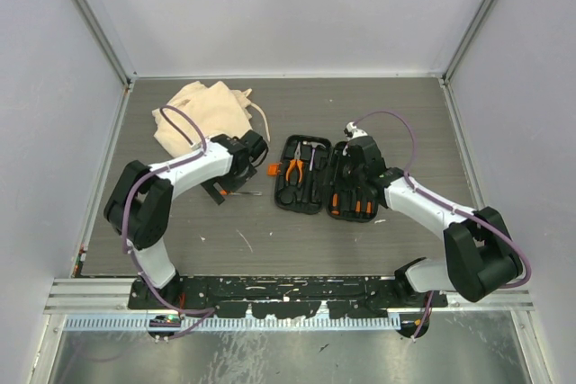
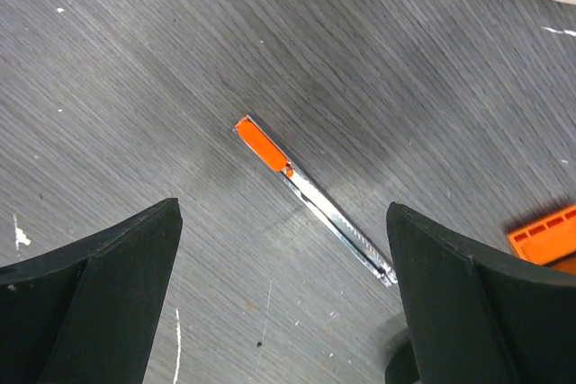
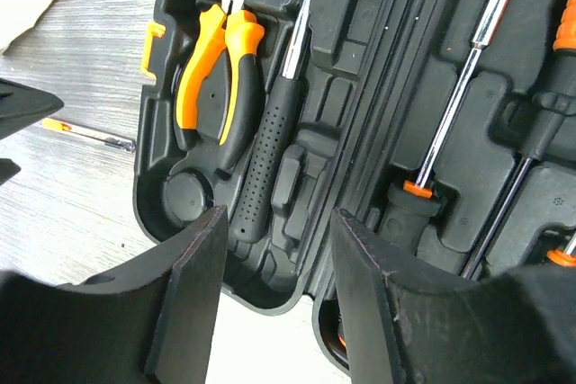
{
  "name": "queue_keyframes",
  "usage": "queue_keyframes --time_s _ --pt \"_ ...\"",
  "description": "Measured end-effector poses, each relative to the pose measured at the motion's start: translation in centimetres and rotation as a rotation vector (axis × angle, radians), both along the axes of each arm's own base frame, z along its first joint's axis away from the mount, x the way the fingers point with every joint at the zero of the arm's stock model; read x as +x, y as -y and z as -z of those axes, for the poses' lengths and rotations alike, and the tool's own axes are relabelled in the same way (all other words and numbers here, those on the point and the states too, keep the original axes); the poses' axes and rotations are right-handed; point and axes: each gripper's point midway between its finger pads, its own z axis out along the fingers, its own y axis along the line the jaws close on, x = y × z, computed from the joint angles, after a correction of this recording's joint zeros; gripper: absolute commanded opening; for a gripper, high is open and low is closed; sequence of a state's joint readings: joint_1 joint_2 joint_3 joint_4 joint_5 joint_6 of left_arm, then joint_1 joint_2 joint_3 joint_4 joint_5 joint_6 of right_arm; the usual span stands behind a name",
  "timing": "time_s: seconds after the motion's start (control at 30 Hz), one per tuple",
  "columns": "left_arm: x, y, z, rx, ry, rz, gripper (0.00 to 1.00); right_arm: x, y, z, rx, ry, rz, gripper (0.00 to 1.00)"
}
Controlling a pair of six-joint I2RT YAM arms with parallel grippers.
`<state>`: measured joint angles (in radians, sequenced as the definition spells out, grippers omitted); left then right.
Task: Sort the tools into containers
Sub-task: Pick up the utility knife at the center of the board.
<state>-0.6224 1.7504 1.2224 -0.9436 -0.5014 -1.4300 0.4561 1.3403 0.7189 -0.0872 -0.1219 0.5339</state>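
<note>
The black tool case lies open mid-table, its orange latch on the left. In it lie orange-and-black pliers, a black-handled hammer and screwdrivers. The beige cloth bag lies at the back left. A thin silver tool with an orange end lies on the table left of the case. My left gripper is open and empty just above it. My right gripper is open and empty over the case's middle.
Grey walls close in the table on the left, right and back. The case's orange latch sits just right of the left gripper. The bag's drawstring trails toward the case.
</note>
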Motion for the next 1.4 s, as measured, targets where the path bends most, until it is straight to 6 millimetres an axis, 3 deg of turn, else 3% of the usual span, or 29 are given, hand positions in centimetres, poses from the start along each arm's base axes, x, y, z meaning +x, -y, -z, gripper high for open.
queue_keyframes --time_s 0.33,0.6,1.0,1.23,1.4 --pt "1.2 -1.0 2.6 0.009 -0.015 -0.063 0.88 -0.1 0.0 -0.1 0.003 -0.001 -0.004 0.54" --pt "1.5 -1.6 3.4 0.010 -0.009 -0.083 0.64 -0.2 -0.1 -0.1 0.005 -0.002 -0.006 0.54" --pt "2.1 -1.6 3.4 0.015 0.019 -0.075 0.16 -0.3 0.0 0.1 0.006 -0.008 -0.004 0.54" --pt "2.1 -2.1 3.4 0.054 0.005 -0.022 0.01 -0.3 -0.1 0.0 0.013 -0.013 0.001 0.54" --pt "2.1 -2.1 3.3 0.074 -0.015 0.030 0.00 -0.3 -0.1 0.0 0.013 -0.014 0.002 0.54"
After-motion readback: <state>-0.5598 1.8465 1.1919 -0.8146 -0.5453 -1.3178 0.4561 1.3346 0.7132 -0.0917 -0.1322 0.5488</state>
